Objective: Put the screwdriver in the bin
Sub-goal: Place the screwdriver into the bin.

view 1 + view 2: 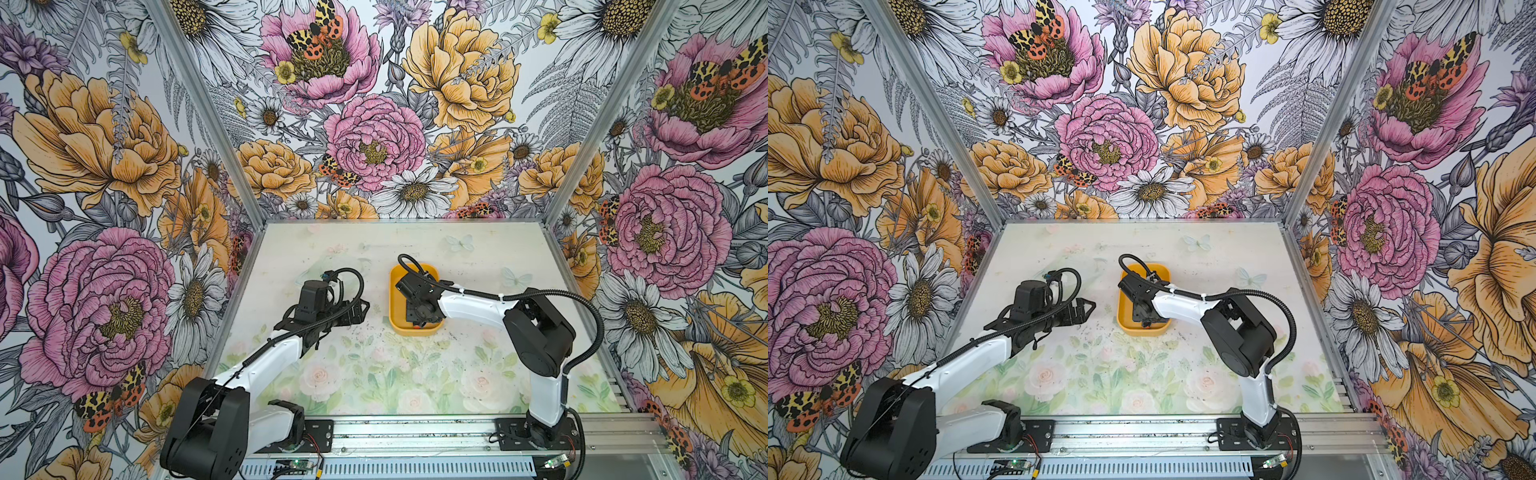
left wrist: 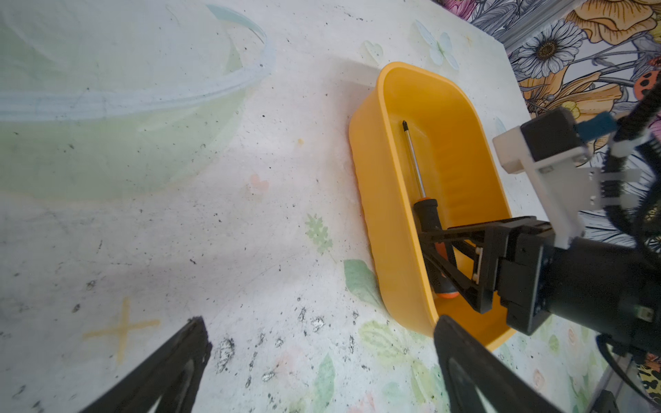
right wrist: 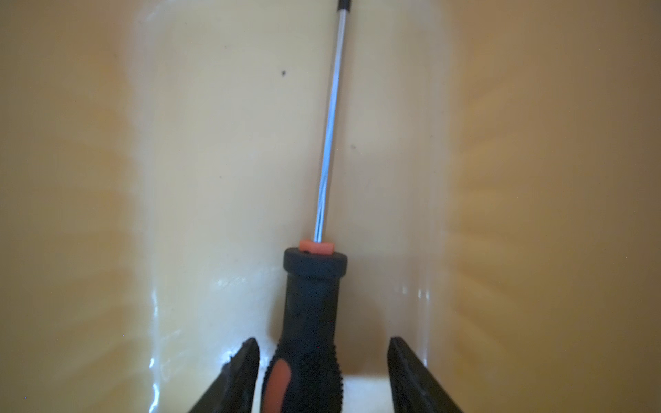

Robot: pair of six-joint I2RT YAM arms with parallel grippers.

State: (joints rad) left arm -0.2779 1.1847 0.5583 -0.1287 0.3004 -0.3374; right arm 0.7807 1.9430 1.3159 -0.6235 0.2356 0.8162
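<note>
1. One small screwdriver [image 2: 426,214] with a thin metal shaft and a black-and-orange handle lies flat on the floor of the bin. It runs lengthwise along the middle of the bin, with its tip towards the far end and its handle butt close to the near end.
2. One shallow yellow-orange plastic bin [image 2: 386,214] with rounded corners sits on the desk [image 1: 374,374], which has a pale floral print. The bin holds nothing but the screwdriver.
3. Two arms are in view. The right fingers [image 3: 411,379] reach down into the bin and straddle the handle, parted. There is a narrow gap on one side and a wide one on the other, so they grip nothing.
4. The left fingers [image 2: 171,368] are spread wide and hold nothing. They hover over bare desk near the bin and do not touch it.
5. In both top views the right wrist covers the middle of the bin and hides most of the screwdriver. Only the bin's rim and ends show.
6. Many dark specks [image 2: 225,350] and one faint yellow cross [image 2: 121,327] mark the desk beside the bin.
7. Three walls [image 1: 374,124] with a bold flower print enclose the desk.
</note>
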